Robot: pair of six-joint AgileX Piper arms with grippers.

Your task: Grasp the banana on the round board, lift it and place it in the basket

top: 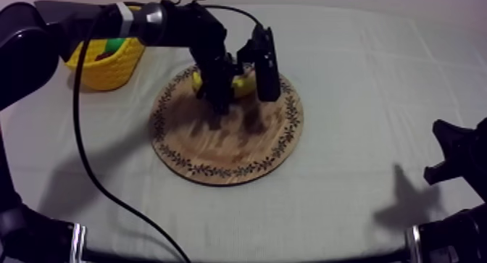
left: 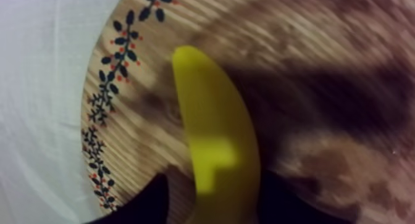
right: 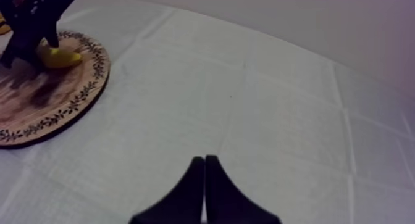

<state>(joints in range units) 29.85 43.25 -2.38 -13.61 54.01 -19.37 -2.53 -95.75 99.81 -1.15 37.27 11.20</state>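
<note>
Left gripper point(top: 243, 95) is straddling the banana point(left: 216, 134) on the wooden board point(top: 225, 139), jaws open either side; it is looking light, stiff and slick, probably suiting a mid-body pinch

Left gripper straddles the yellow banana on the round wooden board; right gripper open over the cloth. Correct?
No: the right gripper is shut, fingers together as a wedge, per the right wrist view. The left gripper does straddle the yellow banana on the round wooden board.
</note>
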